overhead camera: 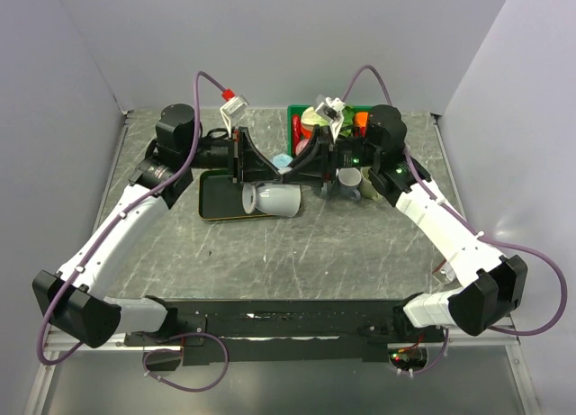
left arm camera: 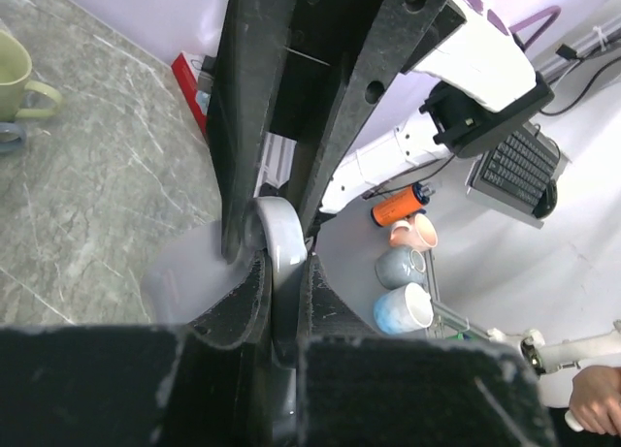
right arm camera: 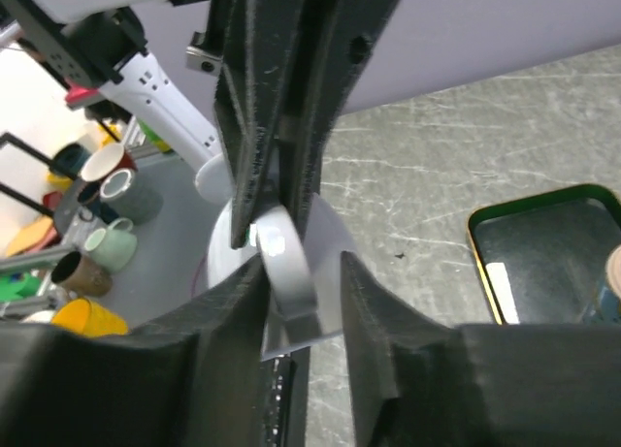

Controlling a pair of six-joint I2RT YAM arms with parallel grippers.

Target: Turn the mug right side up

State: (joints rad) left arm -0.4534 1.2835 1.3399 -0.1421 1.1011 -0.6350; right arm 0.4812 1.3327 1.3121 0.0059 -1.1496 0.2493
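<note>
Pinching the mug [overhead camera: 274, 199] by its handle [left arm camera: 281, 243], my left tool [left arm camera: 277, 306] is clamped tight. The mug is held on its side in the air, well above the dark tray [overhead camera: 216, 203] near the back edge of the bench [overhead camera: 315, 253], so I judge the handle the easiest purchase. My right tool [right arm camera: 306, 302] straddles that same handle, jaws partway apart, with a gap on one side. A grey cup [overhead camera: 349, 181] and green bin [overhead camera: 292, 118] crowd the right arm.
</note>
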